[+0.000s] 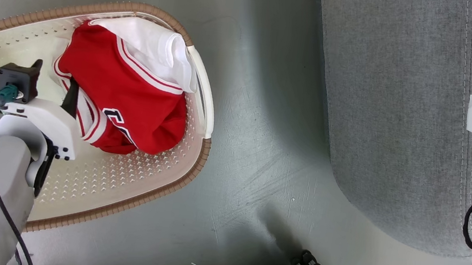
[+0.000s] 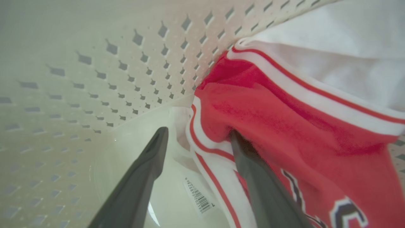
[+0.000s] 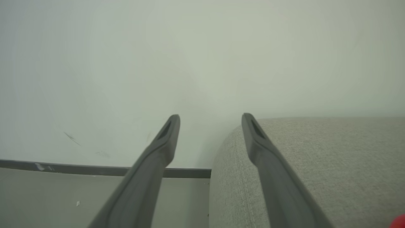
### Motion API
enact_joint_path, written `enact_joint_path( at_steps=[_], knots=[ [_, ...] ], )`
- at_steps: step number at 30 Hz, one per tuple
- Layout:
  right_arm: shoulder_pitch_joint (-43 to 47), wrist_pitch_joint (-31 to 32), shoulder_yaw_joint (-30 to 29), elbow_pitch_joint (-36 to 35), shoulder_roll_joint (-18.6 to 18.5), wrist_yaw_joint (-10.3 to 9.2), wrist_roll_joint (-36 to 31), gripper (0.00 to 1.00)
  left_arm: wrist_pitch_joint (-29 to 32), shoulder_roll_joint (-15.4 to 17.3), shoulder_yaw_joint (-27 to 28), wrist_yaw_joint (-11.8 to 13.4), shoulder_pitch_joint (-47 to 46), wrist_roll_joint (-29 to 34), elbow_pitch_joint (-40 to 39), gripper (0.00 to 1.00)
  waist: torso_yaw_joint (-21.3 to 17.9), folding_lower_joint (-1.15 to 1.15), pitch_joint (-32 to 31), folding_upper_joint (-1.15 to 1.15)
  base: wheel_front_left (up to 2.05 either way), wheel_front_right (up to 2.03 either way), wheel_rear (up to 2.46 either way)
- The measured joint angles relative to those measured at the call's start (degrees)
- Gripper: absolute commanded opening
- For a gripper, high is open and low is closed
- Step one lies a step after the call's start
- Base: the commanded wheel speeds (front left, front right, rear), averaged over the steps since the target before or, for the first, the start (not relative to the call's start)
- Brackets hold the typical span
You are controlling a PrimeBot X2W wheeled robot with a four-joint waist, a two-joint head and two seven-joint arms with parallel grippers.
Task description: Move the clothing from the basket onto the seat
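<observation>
While the left end effector (image 2: 198, 131) is held low inside the basket (image 1: 203, 99), its jaws are seen spread wide, with nothing clamped yet. The clothing (image 1: 129, 98) is heaped just ahead of it and off to one side, banked against the basket wall. One finger is pressed into a red fold, the other is poised over bare basket floor, and a white-and-red striped hem is found between the two.

Soft, light jersey fabric is what is being dealt with here. It is judged limp and a little slippery, so sagging and trailing are to be expected once it is lifted, and a thin pinch could easily be lost. The doubled hem between the fingers is reckoned the best place to be gripped, taken deep in the jaws rather than at the tips. Snagging on the perforated wall should be watched for.

Over at the right end effector (image 3: 211, 116), the jaws are likewise spread and nothing is held. The seat (image 3: 316, 164) is seen just beyond and beneath one finger.
</observation>
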Motion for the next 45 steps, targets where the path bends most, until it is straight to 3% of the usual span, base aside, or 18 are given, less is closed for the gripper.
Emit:
enact_joint_path(
  at_steps=[23, 35, 45],
  knots=[
    [-0.06, 0.0, -1.52, 1.3, -0.03, 0.0, -1.03, 1.0, -2.09, 2.05, 1.27, -0.54, 2.6, 0.51, -7.01, 1.0, 2.07, 0.0, -3.35, 0.0, 0.0, 0.0, 0.0],
    [0.35, 0.0, -1.67, 2.88, -0.08, 0.0, -5.35, 1.0, -2.32, 2.26, 7.38, 1.14, 4.05, 0.31, -22.51, 1.0, 4.61, 0.0, -7.09, 0.0, 0.0, 0.0, 0.0],
    [2.96, 0.0, -1.26, 4.31, -0.15, 0.0, -9.69, 1.0, -2.46, 0.09, 12.38, 2.55, 9.9, -0.65, -33.62, 1.0, 7.3, 0.0, -12.02, 0.0, 0.0, 0.0, 0.0]
  ],
)
